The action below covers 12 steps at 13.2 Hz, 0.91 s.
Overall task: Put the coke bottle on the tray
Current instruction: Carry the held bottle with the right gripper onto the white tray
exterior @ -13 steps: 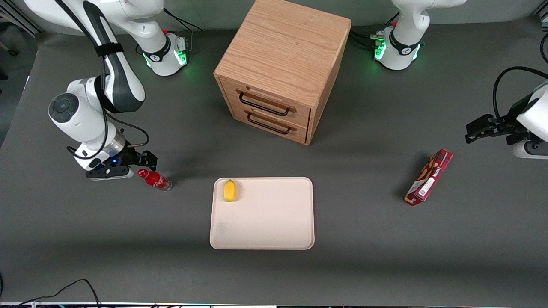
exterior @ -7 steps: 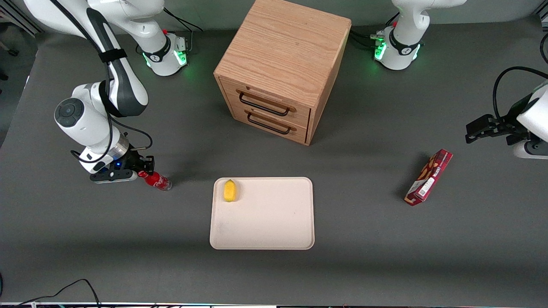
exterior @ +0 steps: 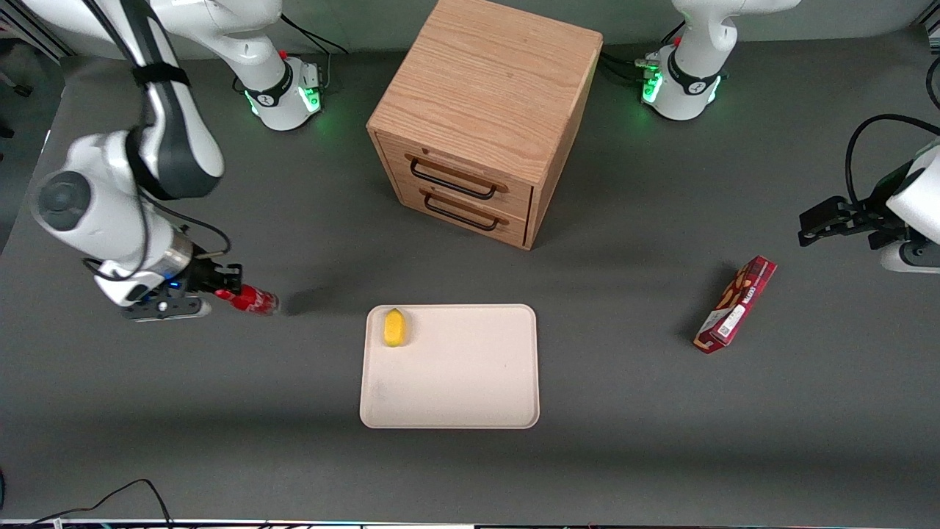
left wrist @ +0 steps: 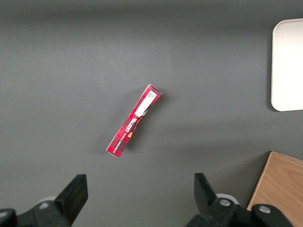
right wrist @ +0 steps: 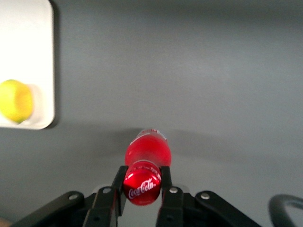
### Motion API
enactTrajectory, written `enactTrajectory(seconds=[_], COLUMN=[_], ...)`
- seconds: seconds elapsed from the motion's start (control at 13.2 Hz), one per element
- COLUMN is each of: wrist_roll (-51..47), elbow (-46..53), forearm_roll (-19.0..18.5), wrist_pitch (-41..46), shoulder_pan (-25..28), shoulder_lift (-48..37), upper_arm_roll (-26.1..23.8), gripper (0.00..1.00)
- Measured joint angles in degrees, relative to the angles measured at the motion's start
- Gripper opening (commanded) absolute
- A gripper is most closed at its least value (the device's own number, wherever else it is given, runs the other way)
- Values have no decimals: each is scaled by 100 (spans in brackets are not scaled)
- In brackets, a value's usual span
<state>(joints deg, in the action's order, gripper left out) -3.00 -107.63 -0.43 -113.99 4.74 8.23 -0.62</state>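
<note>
The coke bottle [exterior: 250, 300] is red with a red cap and white script. My right gripper [exterior: 220, 288] is shut on its cap end and holds it tilted above the grey table, toward the working arm's end. In the right wrist view the two fingers press the cap [right wrist: 141, 185] on both sides, and the bottle body [right wrist: 147, 150] points away from the gripper [right wrist: 142, 182]. The cream-beige tray [exterior: 470, 375] lies flat in the middle of the table, nearer the front camera than the cabinet. Its corner shows in the right wrist view [right wrist: 42, 71].
A yellow lemon [exterior: 394, 327] lies in a corner of the tray, also in the right wrist view [right wrist: 15, 100]. A wooden two-drawer cabinet [exterior: 485, 117] stands farther back. A red snack box [exterior: 736, 304] lies toward the parked arm's end, also in the left wrist view [left wrist: 134, 121].
My gripper closed in on the bottle's cap and shut on it. The arm then rose, lifting the bottle off the table.
</note>
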Motion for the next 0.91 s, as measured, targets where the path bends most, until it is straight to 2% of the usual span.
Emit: enactTrajectory(seconds=[0.23,0.38,0.68,0.91], wrist_roll=[0,-1,-379,-1294], elbow=[1783,2837,4290,4868], forearm_roll=[1,1,3,3], wrist_pitch=[2218,3088,3304,2729], shoulder_pan=[-40,-59,129,793], shoulder_lift=[-58,59,1166,2201], upper_arm_roll=[19,21,-5,-34], gripper=[0,0,0,0])
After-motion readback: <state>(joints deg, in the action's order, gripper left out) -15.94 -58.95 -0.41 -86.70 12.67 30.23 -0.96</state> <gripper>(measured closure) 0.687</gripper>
